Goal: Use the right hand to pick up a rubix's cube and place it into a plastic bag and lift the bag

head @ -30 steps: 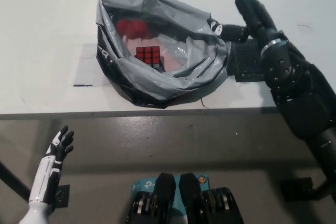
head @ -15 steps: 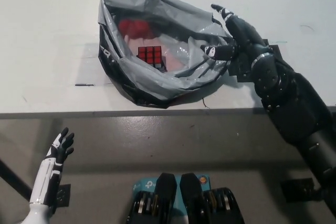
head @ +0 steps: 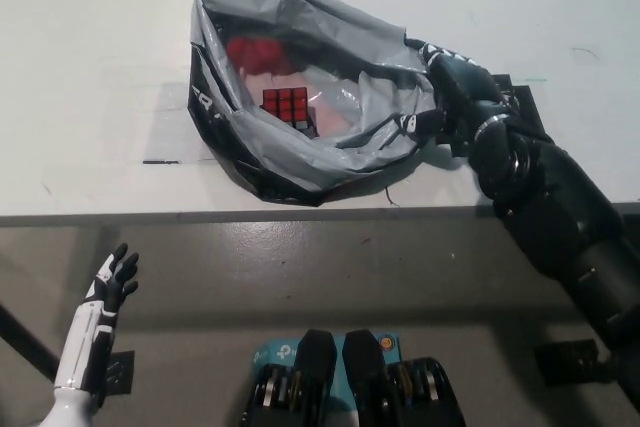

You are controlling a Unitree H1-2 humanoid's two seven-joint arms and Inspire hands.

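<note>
Head view shows my right hand (head: 447, 87) at the bag (head: 300, 162) rim with the cube (head: 288, 108) inside; I fear thin film slipping when lifted.

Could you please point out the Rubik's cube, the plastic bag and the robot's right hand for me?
Rubik's cube (head: 287, 107): head view, on its red top face.
Plastic bag (head: 290, 162): head view, on its grey near wall.
Right hand (head: 450, 87): head view, on the back of the hand.

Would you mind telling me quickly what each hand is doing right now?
Left hand: open, holding nothing, resting low beside the table.
Right hand: at the right rim of the grey plastic bag; whether it grips the bag cannot be told.
</note>
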